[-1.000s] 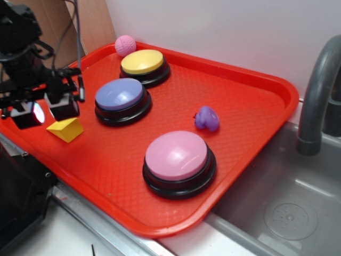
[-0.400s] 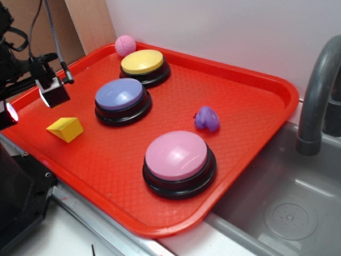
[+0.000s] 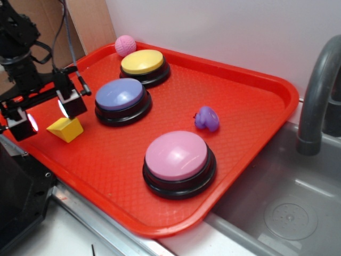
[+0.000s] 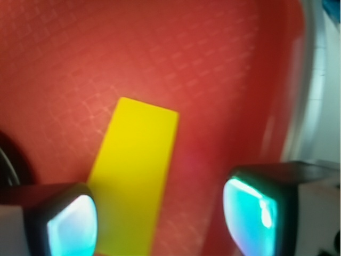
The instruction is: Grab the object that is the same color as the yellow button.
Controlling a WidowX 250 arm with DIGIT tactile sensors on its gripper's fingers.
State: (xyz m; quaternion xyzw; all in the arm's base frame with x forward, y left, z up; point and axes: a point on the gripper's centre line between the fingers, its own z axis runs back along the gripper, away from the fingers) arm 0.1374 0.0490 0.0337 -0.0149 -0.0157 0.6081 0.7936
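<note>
Yellow block wedge-like, plain faces, flat on red tray, gripper spread wide just above it, one finger overlapping block, nothing held

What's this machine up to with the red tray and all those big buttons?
A robot arm has its tool open and poised just above a small yellow block at the left end of the red tray. It has not gripped it yet; the wrist view shows the block between the two fingers, closer to one. The block matches the yellow button farther back. The blue button, pink button, pink ball and purple toy sit untouched.
</note>
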